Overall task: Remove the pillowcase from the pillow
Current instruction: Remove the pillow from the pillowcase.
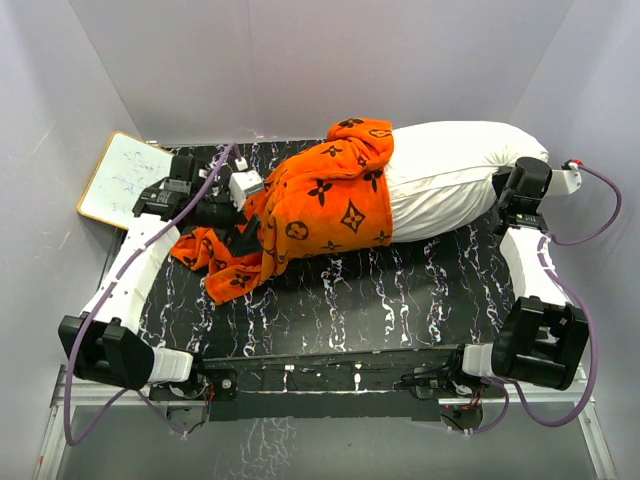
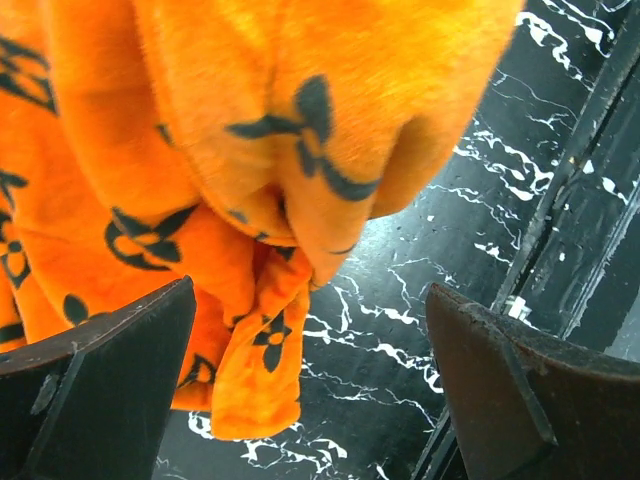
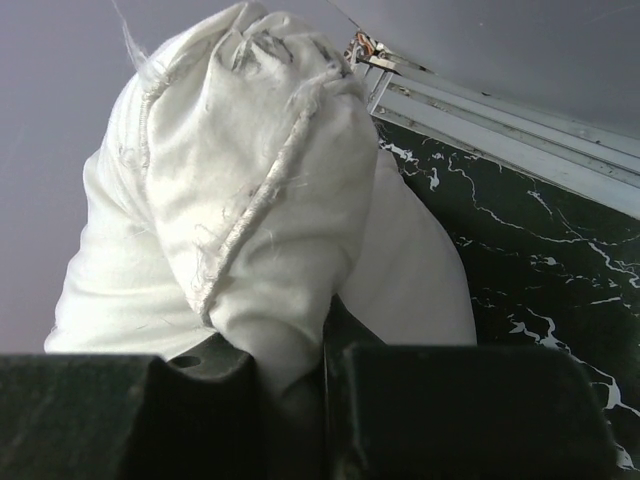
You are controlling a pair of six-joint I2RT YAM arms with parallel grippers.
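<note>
"Top external view first: where do things lie?" asks Ana.

"The pillow [image 1: 450, 175] lies along the far edge of the worktop [image 1: 400, 300], with its bare end at the far right corner. The pillowcase [image 1: 330, 200] is bunched over the other end, near the middle of the far edge, and spills toward the left edge."

"And the hands?"

"The right hand [image 1: 515, 198] is at the far right corner, clamped on the pillow's end. Its wrist view shows white cloth pinched between the jaws. The left hand [image 1: 248, 228] is over the loose orange heap near the left edge. Its fingers [image 2: 100, 380] stand wide, and a fold of pillowcase hangs between them, not gripped."

"So what's the step?"

"I judge it's taking hold of the pillowcase so it can be drawn off toward the left edge. More than half the pillow is bare already."

"How to do it well?"

"Close on a thick fold, deep between the fingers, not on the thin hem hanging lowest, because plush may slip. Take only orange cloth, with no white under it. Then pull level along the far edge, away from the right hand, which should hold its pinch as the anchor. If the pillow drags along, the pillowcase is probably snagging on the plump end, and lifting the fold slightly should free it."
</note>
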